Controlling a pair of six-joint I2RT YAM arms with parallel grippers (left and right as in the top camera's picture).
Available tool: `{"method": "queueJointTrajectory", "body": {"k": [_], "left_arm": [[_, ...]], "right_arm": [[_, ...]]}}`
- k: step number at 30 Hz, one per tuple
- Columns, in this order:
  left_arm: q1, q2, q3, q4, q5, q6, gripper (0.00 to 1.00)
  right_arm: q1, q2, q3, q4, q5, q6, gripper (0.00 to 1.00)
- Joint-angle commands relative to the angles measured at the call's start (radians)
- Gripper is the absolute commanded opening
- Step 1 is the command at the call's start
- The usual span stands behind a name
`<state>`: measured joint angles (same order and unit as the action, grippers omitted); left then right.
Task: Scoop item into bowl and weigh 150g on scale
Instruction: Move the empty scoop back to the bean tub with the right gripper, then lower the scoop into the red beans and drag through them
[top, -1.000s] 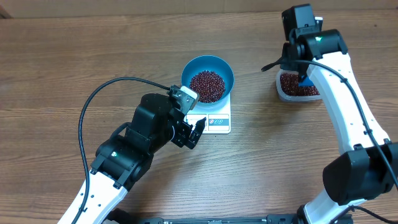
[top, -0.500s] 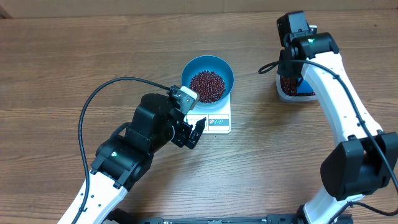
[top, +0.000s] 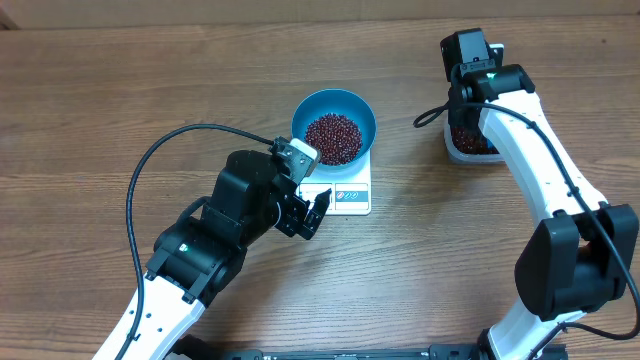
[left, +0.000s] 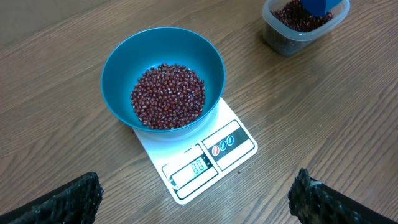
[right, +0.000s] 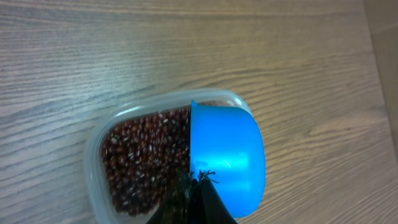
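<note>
The bright-blue bowl (top: 305, 108) (left: 121, 59) stands on the white scale (top: 350, 197) (left: 239, 140), whose display reads 80. A heap of red-brown beans (top: 333, 137) (left: 168, 96) lies in the bowl. My left gripper (top: 308, 215) (left: 196, 193) hovers open just in front of the scale, holding nothing. My right gripper (right: 193, 186) is shut on the handle of a small blue scoop (right: 227, 155). The scoop hangs over the right side of a clear tub (top: 462, 153) (right: 93, 155) of beans (right: 140, 155), its outer side facing the camera. Its inside is hidden.
The left arm's black cable (top: 150, 170) loops over the table to the left of the bowl. In the overhead view the right wrist (top: 470, 60) covers most of the tub. The wooden table (top: 100, 90) runs wide on all sides.
The right wrist has sunk a little lower above the tub, and the overhead view now barely shows the scoop. The left arm, bowl and scale have not moved.
</note>
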<state>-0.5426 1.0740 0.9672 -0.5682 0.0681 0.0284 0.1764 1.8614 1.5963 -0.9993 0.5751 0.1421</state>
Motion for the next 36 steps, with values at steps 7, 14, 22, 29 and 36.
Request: {"method": "queueJointTrajectory", "body": {"k": [7,14,22,29,36], "left_arm": [[0.002,0.004,-0.005,-0.003,0.006,-0.009,1.0],[0.002,0.004,-0.005,-0.003,0.007,-0.009,1.0],[0.002,0.004,-0.005,-0.003,0.003,-0.009,0.99],[0.002,0.004,-0.005,-0.003,0.003,-0.009,0.99],[0.002,0.004,-0.005,-0.003,0.003,-0.009,1.0]], "right_arm": [[-0.009,0.086,-0.01,0.026,0.042,-0.104,0.04],[-0.008,0.12,-0.01,0.024,0.052,-0.107,0.04],[-0.008,0.12,-0.01,0.008,-0.088,-0.106,0.04],[-0.009,0.119,-0.01,0.026,-0.224,-0.106,0.04],[-0.009,0.118,-0.009,0.027,-0.283,-0.106,0.04]]}}
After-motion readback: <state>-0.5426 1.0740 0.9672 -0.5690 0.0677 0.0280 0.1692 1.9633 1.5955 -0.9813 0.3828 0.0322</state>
